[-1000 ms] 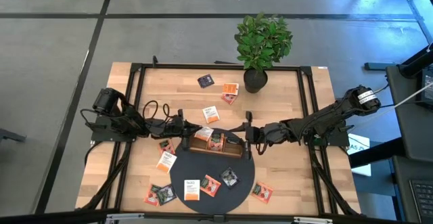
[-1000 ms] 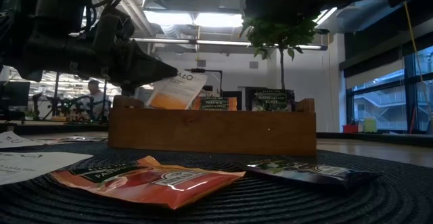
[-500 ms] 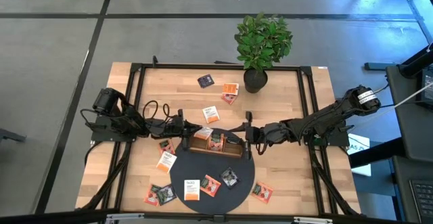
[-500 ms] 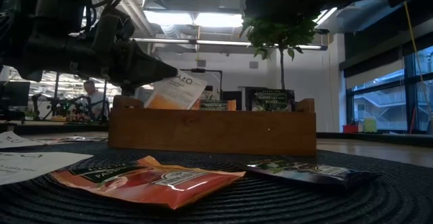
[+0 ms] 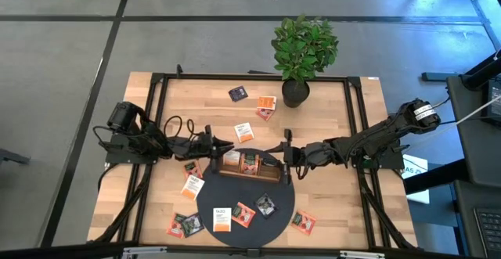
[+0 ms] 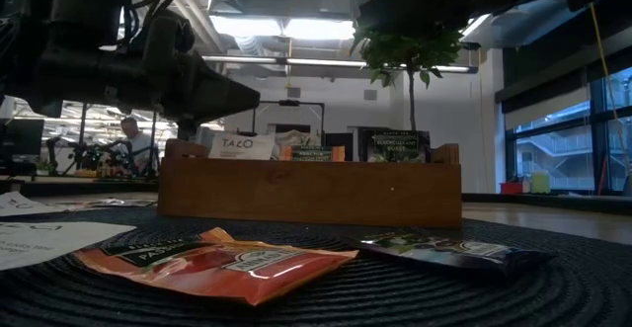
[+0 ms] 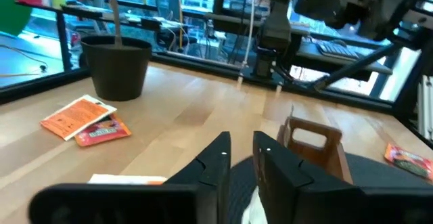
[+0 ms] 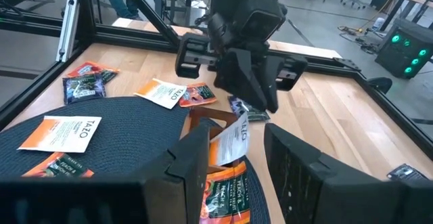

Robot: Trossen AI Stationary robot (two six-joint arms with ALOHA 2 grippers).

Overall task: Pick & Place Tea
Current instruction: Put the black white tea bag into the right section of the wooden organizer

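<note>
I have the left gripper (image 5: 225,148) parked over the left end of the wooden tray (image 5: 270,171), which sits on the far edge of the round dark mat (image 5: 278,204). Its fingers (image 7: 218,162) stand a narrow gap apart and I see nothing between them. A white and orange Tazo sachet (image 8: 230,143) leans upright inside the tray's left compartment, just under the fingertips; in the low view its white top (image 6: 242,146) pokes above the tray wall, clear of the gripper.

The right gripper (image 5: 288,163) sits at the tray's right end, fingers (image 8: 294,160) partly open and holding nothing. From its wrist camera I can see more sachets standing in the tray below.

The rest of the tea is scattered. On the mat near me lie a white Tazo sachet (image 5: 221,217), an orange one (image 5: 243,214) and a dark grey one (image 5: 266,205). Off the mat on the desk (image 5: 329,110) there is an orange sachet (image 5: 304,223) to the right, several at the near left (image 5: 185,225), and a dark one (image 5: 238,94) and an orange pair (image 5: 267,106) at the far side, beside the potted plant (image 5: 301,52).
</note>
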